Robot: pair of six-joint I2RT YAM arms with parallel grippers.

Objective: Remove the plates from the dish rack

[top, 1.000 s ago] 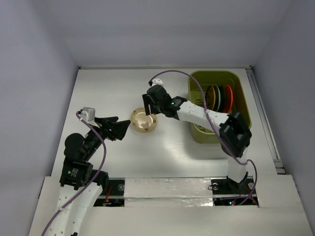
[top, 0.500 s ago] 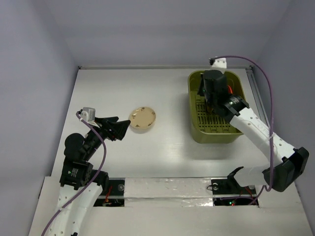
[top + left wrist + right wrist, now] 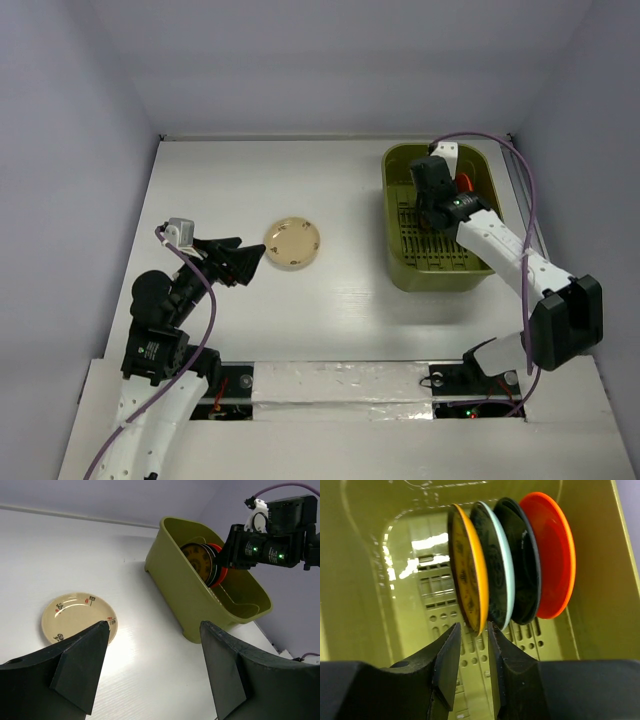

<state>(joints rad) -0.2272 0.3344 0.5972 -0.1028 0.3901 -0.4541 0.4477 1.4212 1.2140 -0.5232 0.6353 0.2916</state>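
You are working on a bare white table (image 3: 220, 190) boxed in by plain pale grey walls (image 3: 330, 70). The olive-green dish rack (image 3: 437, 278) sits in the upper right of the top view. The beige plate (image 3: 293, 243) lies flat left of centre, and the small red and green marks on its rim are too small to read. Your left gripper (image 3: 153, 625) hovers just beside it, spread wide. Your right gripper (image 3: 473, 626) is inside the rack, its fingers slightly parted astride the lower rim of the amber-yellow plate (image 3: 467, 587). A sliver of rack still shows beside one finger. That plate stands on edge first in a row with the dark plates (image 3: 520, 565) and the orange-red plate (image 3: 550, 550). Since half a second ago the right arm's elbow has pulled in from the lower right, and the left arm has not moved.
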